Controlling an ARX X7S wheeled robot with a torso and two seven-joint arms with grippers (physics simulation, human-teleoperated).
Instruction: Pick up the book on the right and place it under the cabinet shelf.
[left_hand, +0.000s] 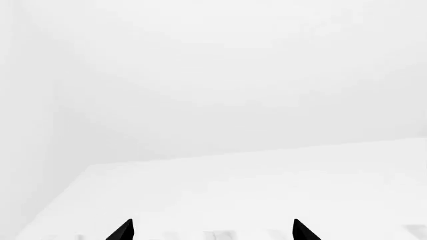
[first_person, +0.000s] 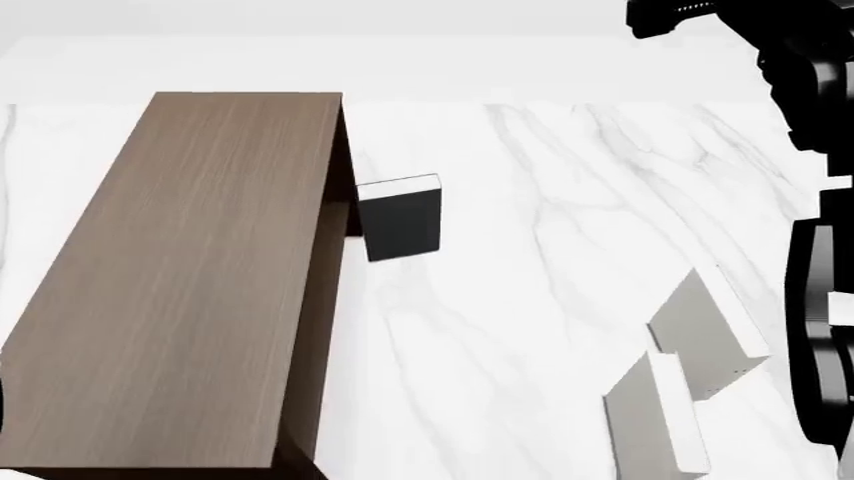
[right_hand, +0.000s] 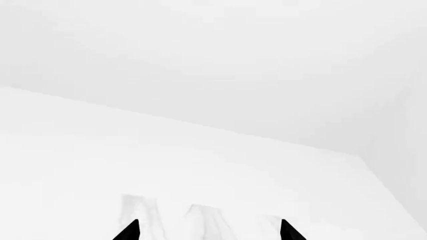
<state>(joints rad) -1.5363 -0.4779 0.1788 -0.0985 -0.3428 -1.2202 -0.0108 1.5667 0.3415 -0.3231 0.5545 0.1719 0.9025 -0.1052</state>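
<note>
My left gripper (left_hand: 213, 231) had its tips apart, holding nothing | my right gripper (right_hand: 209, 231) likewise spread and bare | the book (first_person: 705, 330) stood at 4 o'clock on the marble table (first_person: 534, 300), its twin (first_person: 654, 420) just beside | black-covered book (first_person: 400, 220) at 12, beside the cabinet shelf (first_person: 187, 280) at 9.

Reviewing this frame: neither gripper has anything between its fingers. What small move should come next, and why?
Probably lower the right gripper toward the book standing farthest right on the marble table. Both wrist views show parted fingertips over empty white surface, and the book remains untouched, well away from the cabinet shelf.
</note>
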